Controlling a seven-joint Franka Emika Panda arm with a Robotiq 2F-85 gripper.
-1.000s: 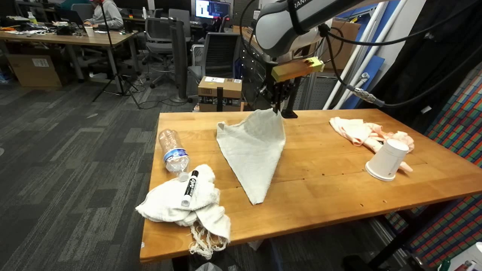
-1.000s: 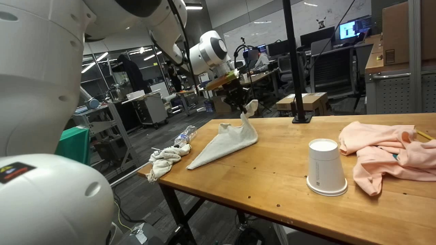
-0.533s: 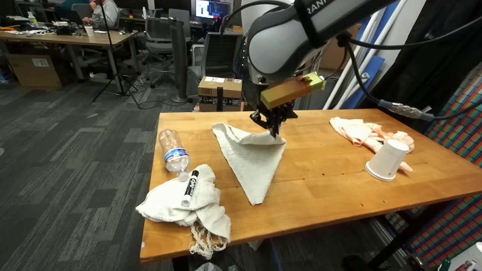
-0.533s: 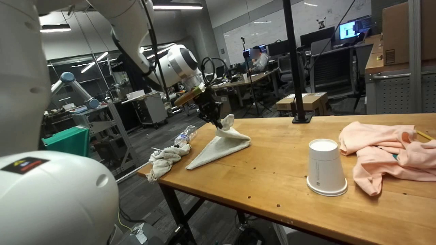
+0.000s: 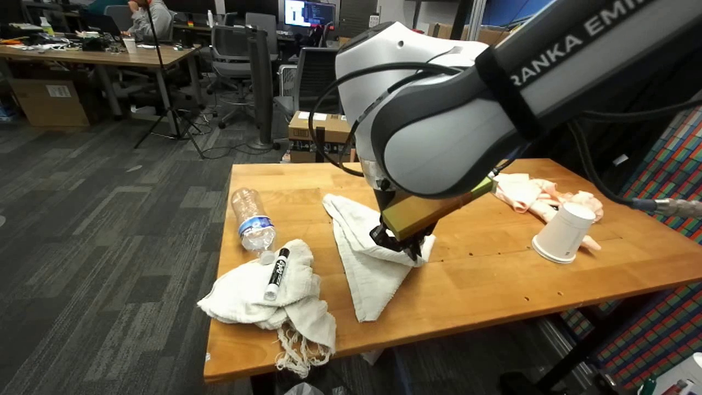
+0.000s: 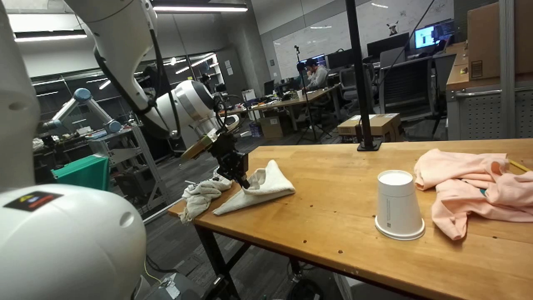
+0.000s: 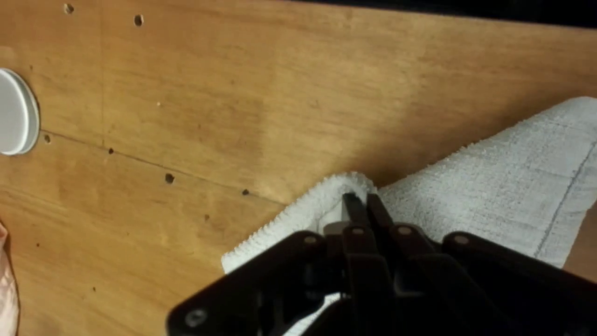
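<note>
My gripper (image 7: pixel 363 199) is shut on a fold of the off-white cloth (image 7: pixel 508 186), its fingertips close together with the fabric pinched between them. In both exterior views the gripper (image 6: pixel 245 185) points down, low over the wooden table. The cloth (image 5: pixel 370 288) is partly folded over itself. One narrow tip lies flat toward the near edge in an exterior view, and a raised corner (image 6: pixel 272 173) stands up beside the fingers. Part of the cloth is hidden behind the gripper and the arm.
A second, crumpled white cloth (image 5: pixel 247 299) with a black marker (image 5: pixel 277 274) on it lies at the table's corner, beside a plastic bottle (image 5: pixel 255 219). An upside-down white cup (image 6: pixel 399 208) stands near a pink cloth (image 6: pixel 466 179). A black post (image 6: pixel 361 83) rises from the table's edge.
My gripper has come down and across the table toward the near edge in an exterior view, carrying the held part of the cloth over the rest. The cloth has also slid slightly.
</note>
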